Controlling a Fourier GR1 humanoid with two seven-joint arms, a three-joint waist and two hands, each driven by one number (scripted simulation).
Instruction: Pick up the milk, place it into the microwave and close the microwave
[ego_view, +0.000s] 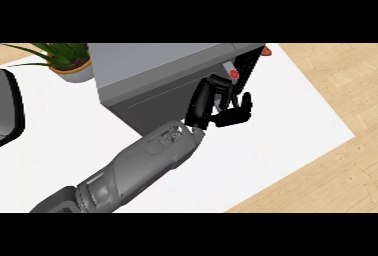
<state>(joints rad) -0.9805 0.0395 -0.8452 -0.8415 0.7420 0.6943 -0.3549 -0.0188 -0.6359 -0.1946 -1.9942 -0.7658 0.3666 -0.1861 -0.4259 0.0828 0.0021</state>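
Grey forearm (140, 165) slants up to the microwave (159, 75); left hand (221, 107) curled, fingers around the edge of its open door

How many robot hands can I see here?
1. The hand is near the middle of the view, fingers curled around the edge of the grey microwave's open door, beside a small red-and-white item. The other hand is out of view.

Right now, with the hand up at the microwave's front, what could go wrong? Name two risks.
1. The left hand is close against the microwave, fingers around its open door; pulling back could snag the door.
2. A red-and-white item, probably the milk, seems to sit right at the opening's edge; closing the door may knock or trap it.
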